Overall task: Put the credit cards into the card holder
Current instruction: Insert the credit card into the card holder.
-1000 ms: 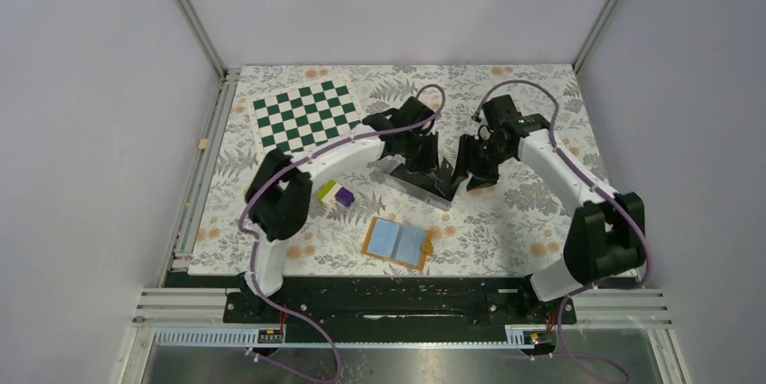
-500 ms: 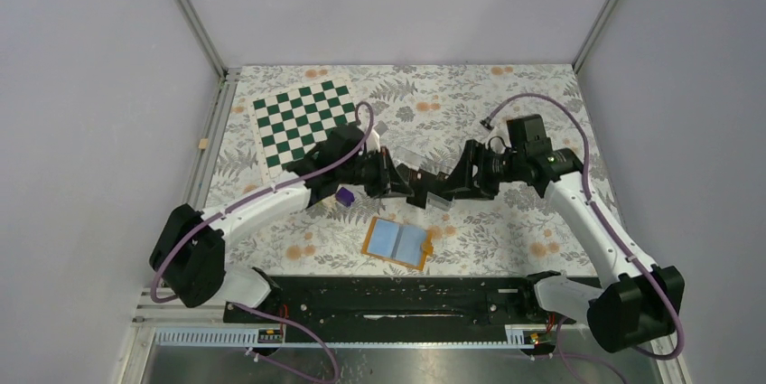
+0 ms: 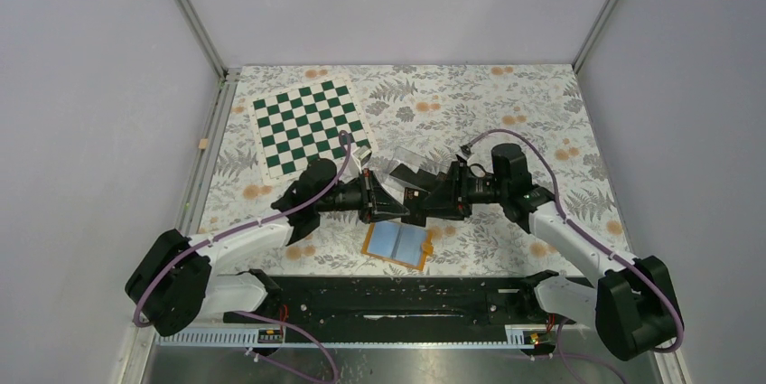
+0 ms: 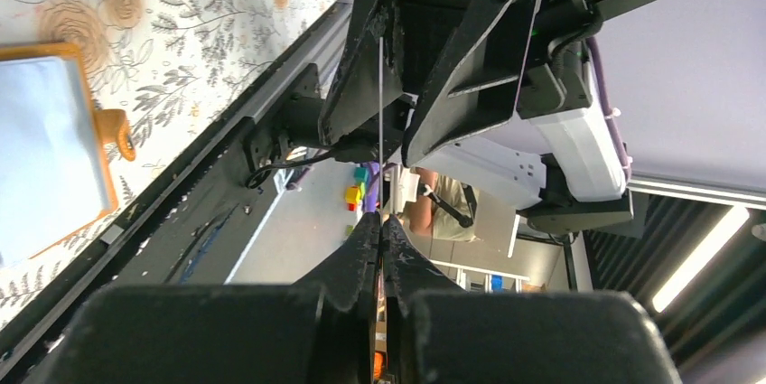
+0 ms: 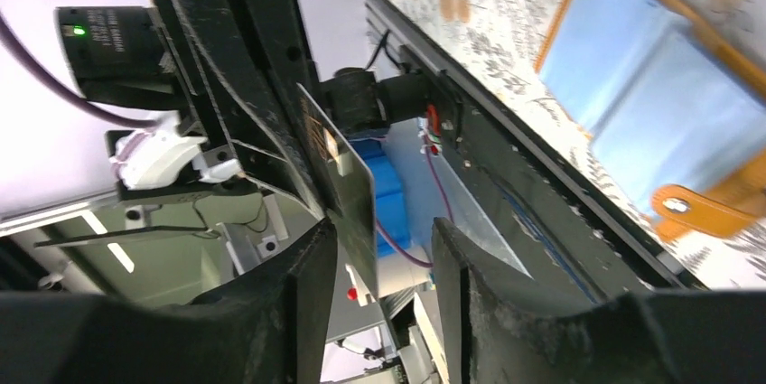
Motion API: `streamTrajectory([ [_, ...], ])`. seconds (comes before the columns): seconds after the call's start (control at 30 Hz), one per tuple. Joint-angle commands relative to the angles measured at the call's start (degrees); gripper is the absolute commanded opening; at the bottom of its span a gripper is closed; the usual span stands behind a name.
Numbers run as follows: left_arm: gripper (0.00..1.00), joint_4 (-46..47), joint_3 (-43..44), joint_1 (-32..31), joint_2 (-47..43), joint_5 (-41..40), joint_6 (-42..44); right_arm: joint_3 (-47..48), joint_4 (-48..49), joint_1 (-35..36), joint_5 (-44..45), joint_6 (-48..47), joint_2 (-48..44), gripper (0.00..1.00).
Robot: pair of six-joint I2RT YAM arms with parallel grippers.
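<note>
**Mid-air handover, seen from above and from both wrists.** Left gripper (image 4: 380, 221) clenched on one end of credit card (image 5: 339, 167); card edge-on in left wrist view. Right gripper (image 5: 384, 239) released, fingers straddling card's free end, not yet pinching. Card holder (image 3: 397, 242) lay open on table just below both claws, blue pockets up.

Judged good practice:
- Right claw closes squarely on free end first; left lets go only then.
- Card lowered flat, leading edge matched to pocket mouth.

Risk: thin card twisting in transfer.
</note>
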Motion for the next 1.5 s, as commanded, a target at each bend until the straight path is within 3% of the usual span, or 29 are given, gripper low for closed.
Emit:
streamTrajectory([
  [0.0,0.00,9.3,-1.1,0.1,-1.5,2.0,-3.8,-0.2,15.6,2.2,-2.7,8.8,1.6,0.46],
  [0.13,0.00,9.4,-1.4,0.1,-1.3,1.9,-3.8,-0.4,20.0,2.5,-2.9,11.5,3.0,0.32],
  [0.27,0.02,9.3,-2.1,0.1,-1.1,1.5,-3.7,-0.3,22.7,2.7,-3.9,12.8,3.5,0.02],
  [0.3,0.07,9.3,-2.4,0.0,-1.1,1.2,-3.6,-0.3,22.1,2.6,-3.9,12.4,3.5,0.00],
  [0.37,0.28,7.1,-3.0,0.0,-1.6,-0.3,-2.4,0.0,18.5,2.6,-3.5,10.1,3.1,0.00],
  [0.43,0.38,2.5,-3.4,0.2,-2.3,-2.5,0.2,0.8,12.2,2.6,-2.2,5.8,2.5,0.00],
  [0.53,0.46,-10.3,-2.4,0.9,-2.5,-6.5,7.5,3.2,-2.8,2.6,2.3,-3.8,1.7,0.00],
  [0.6,0.47,-24.1,-0.1,1.6,-1.8,-10.6,13.7,4.6,-9.4,2.6,6.0,-9.4,1.6,0.00],
  [0.7,0.49,-42.0,6.3,1.9,1.2,-18.7,24.0,4.4,-12.4,2.7,10.9,-13.8,2.0,0.00],
  [0.8,0.52,-53.9,12.3,2.1,6.3,-27.0,31.3,4.0,-11.6,3.2,13.4,-15.2,4.2,0.00],
  [0.93,0.53,-60.0,17.5,2.3,14.4,-31.1,36.4,4.6,-7.8,5.8,15.7,-15.1,9.0,0.00],
  [1.03,0.50,-56.9,18.2,2.3,20.0,-27.1,37.7,5.6,-4.1,8.3,17.2,-14.1,12.7,0.00],
  [1.17,0.38,-52.4,18.5,2.3,26.8,-20.9,36.8,6.7,0.9,9.7,19.2,-13.6,16.5,0.00],
  [1.47,0.23,-47.2,12.5,1.6,22.8,-17.6,30.8,4.0,8.0,9.8,21.3,-11.6,19.3,0.00],
])
